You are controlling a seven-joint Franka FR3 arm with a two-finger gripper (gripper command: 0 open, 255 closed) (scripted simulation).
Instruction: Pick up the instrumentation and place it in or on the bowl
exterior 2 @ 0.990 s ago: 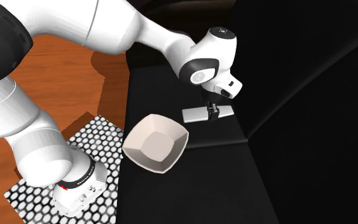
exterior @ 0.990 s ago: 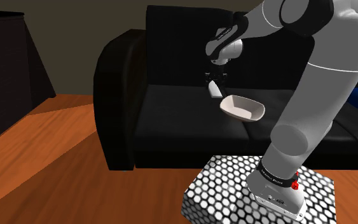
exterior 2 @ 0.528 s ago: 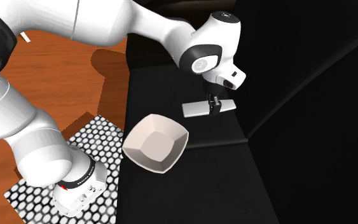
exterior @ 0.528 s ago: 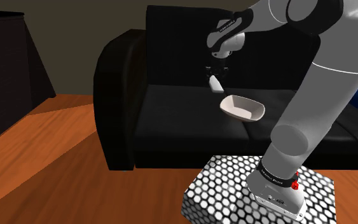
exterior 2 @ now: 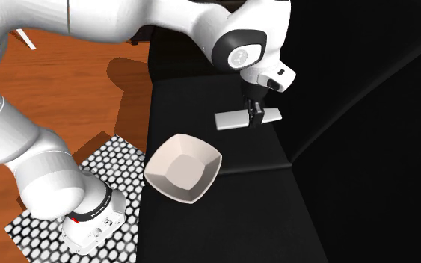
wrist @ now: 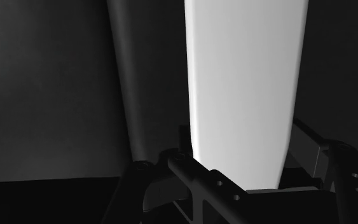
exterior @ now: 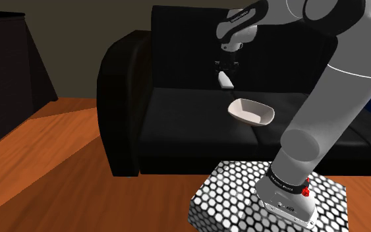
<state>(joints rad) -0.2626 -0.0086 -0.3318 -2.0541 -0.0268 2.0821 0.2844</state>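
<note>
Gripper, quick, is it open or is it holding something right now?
Gripper: shut on the flat white piece, holding it up above the black sofa.

The gripper [wrist: 257,175] is holding a long white instrument [wrist: 244,89]. Its two black fingers [wrist: 199,181] are squeezing the instrument, one on each side. The instrument is flat and smooth, and it is reaching far out, away from the gripper. It is looking bright white down its middle and a bit grey along its edges. It is getting a little thinner close to the fingers. A dark surface [wrist: 44,95] is lying behind everything. A long grey shadow [wrist: 126,83] is running across that surface, just beside the instrument and going the same way. Small round holes are showing on the black fingers.
</note>
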